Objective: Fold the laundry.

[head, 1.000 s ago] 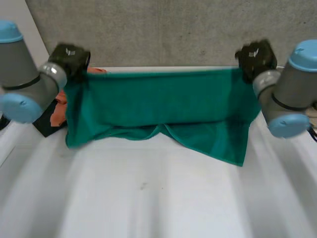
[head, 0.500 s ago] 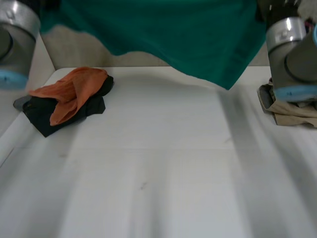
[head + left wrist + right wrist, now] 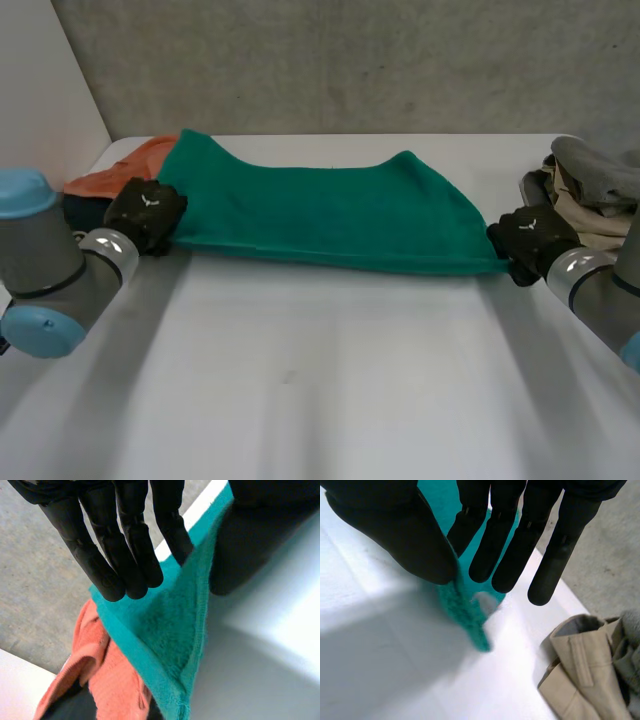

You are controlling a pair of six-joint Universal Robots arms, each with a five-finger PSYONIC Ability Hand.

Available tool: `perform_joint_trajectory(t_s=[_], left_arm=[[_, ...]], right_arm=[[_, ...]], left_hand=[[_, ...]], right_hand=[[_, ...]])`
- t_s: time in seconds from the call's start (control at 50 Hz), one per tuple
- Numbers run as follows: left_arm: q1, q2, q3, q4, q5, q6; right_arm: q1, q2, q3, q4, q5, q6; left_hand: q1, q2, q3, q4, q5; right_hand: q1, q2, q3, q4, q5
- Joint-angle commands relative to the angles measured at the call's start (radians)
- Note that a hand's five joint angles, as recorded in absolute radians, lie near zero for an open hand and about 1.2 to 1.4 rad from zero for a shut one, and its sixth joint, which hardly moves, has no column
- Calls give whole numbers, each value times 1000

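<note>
- The green terry-cloth towel (image 3: 320,215) lies stretched across the white worktop (image 3: 330,380).
- The left hand (image 3: 147,212) pinches its left corner between thumb and fingers.
- The right hand (image 3: 530,240) pinches the right corner.

The towel (image 3: 320,215) lies across the table (image 3: 320,400), 1 clothes heap (image 3: 108,178) behind its left end, 1 clothes pile (image 3: 592,195) at its right
</note>
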Motion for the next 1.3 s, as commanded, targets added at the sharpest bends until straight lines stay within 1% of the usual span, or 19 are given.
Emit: perform_joint_trajectory(t_s=[0.02,0.06,0.16,0.22,0.24,0.3,0.44,0.48,0.56,0.58,0.62,0.64,0.7,0.72,0.78,1.0,1.14,1.24,1.3], left_arm=[[19,-95,43,36,-18,45],[30,-107,54,29,-18,61],[48,-106,56,36,-15,98],[59,-106,49,46,-12,121],[62,-103,43,48,-5,136],[68,-83,22,42,8,165],[80,40,-95,-41,5,176],[83,103,-142,-104,5,180],[86,213,-219,-304,-5,188],[83,251,-242,-414,-11,188],[83,285,-260,-528,-12,184],[86,307,-277,-622,-11,185],[86,318,-282,-740,-15,185],[82,315,-271,-800,-18,182],[73,307,-245,-808,-21,170],[-15,160,40,-633,-87,20],[-58,-23,298,-570,-152,-20],[-85,-156,501,-514,-248,-25],[-96,-213,588,-500,-273,-25]], right_arm=[[3,-19,11,8,7,8],[1,-15,11,8,10,6],[-2,-9,8,6,18,5],[-2,0,0,6,18,5],[-2,1,-1,6,18,5],[-2,3,-12,12,21,5],[-17,-32,-16,92,13,-55],[-32,-66,-16,178,10,-139],[-74,-118,-16,415,21,-343],[-100,-140,-16,537,33,-426],[-121,-153,-18,659,45,-497],[-141,-167,-16,769,61,-550],[-155,-169,-24,825,65,-551],[-157,-169,-27,812,67,-532],[-157,-167,-32,767,65,-500],[-94,-48,-66,399,78,-399],[-49,67,-124,51,76,-313],[-22,187,-202,-241,73,-258],[-9,250,-265,-331,79,-250]], left_hand=[[-83,-100,-102,-107,-108],[-236,-253,-255,-260,-260],[-354,-371,-373,-378,-378],[-141,-157,-159,-164,-165],[137,120,118,113,112],[420,403,401,396,396],[421,404,402,397,397],[421,404,402,397,397],[421,404,402,397,397],[421,404,402,397,397],[421,404,402,397,397],[421,404,402,397,397],[421,404,402,397,397],[421,404,402,397,397],[421,404,402,397,397],[421,404,402,397,397],[421,404,402,397,397],[421,404,402,397,397],[421,404,402,397,397]], right_hand=[[280,215,205,199,194],[280,215,205,199,194],[280,215,205,199,194],[280,215,205,199,194],[280,215,205,199,194],[280,215,205,199,194],[280,215,205,199,194],[280,215,205,199,194],[280,215,205,199,194],[280,215,205,199,194],[280,215,205,199,194],[280,215,205,199,194],[280,215,205,199,194],[280,215,205,199,194],[280,215,205,199,194],[280,215,205,199,194],[280,215,205,199,194],[280,215,205,199,194],[280,215,205,199,194]])
